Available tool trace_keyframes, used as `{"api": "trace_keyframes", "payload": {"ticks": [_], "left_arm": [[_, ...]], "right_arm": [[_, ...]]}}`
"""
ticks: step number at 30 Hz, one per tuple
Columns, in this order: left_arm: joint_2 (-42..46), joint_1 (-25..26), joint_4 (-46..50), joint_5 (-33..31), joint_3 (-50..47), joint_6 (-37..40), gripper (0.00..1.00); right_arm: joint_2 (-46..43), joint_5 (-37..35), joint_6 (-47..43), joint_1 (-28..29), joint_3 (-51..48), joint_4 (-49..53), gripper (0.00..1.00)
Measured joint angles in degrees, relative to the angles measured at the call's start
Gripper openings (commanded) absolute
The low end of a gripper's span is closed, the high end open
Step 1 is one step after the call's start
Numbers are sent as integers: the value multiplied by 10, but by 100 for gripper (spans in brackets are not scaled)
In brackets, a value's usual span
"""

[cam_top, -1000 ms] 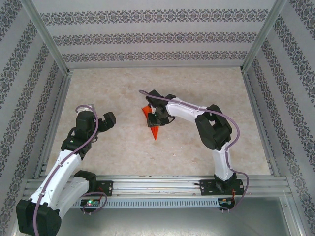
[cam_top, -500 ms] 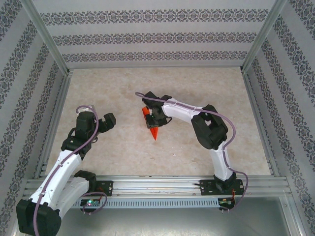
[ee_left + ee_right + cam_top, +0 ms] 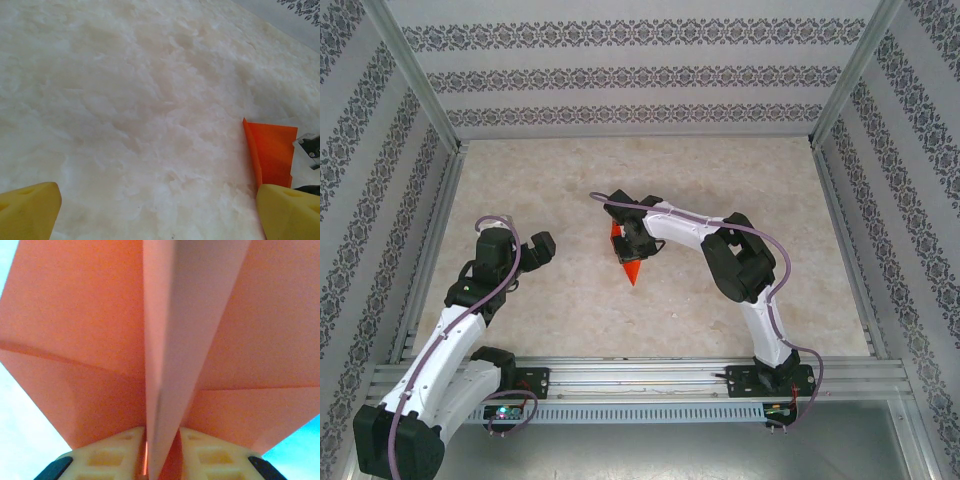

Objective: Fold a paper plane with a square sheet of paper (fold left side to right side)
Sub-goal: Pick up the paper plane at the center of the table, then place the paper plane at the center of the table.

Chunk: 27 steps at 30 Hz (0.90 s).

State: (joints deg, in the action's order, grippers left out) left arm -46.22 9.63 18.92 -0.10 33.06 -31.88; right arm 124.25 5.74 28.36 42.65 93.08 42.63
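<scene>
- The paper plane [image 3: 631, 268] is near the middle of the table [image 3: 550, 170], a slim orange-red dart just left of centre in the top view. I cannot tell whether it rests on the surface or is lifted off it.
- Its long axis runs nearly straight up and down that frame, leaning a little. The sharp tip points to the bottom edge, toward the arm bases. The wider tail end sits higher and slightly to the left.
- The right claw [image 3: 632, 243] sits over the plane's upper half. Its arm reaches in from the right of the frame and covers much of the tail.
- In the right wrist view two pale yellow fingers [image 3: 117, 455] sit at the bottom edge. They press in on either side of the plane's raised centre fold, pinching it. The fold runs straight up the middle of the frame, and the wings spread to the left and right.
- The left claw [image 3: 536, 247] is at the left of the top view, well apart from the plane.
- Its yellow fingertips [image 3: 27, 210] sit in the bottom corners of the left wrist view, spread wide over bare table. An edge of the orange paper shows at the right side of that frame, just above the right-hand fingertip.
</scene>
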Motion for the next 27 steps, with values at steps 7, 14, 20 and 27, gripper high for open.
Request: {"api": "trace_keyframes", "payload": {"ticks": [7, 14, 20, 27], "left_arm": [[0, 0, 0, 0, -2, 0, 100], [1, 0, 1, 0, -2, 0, 100], [12, 0, 4, -2, -2, 5, 100], [17, 0, 10, -2, -2, 17, 100]], "right_arm": [[0, -9, 1, 0, 2, 4, 18], [-1, -21, 10, 0, 2, 9, 3], [-8, -34, 19, -10, 4, 20, 2], [-9, -48, 33, -55, 67, 49, 3]]}}
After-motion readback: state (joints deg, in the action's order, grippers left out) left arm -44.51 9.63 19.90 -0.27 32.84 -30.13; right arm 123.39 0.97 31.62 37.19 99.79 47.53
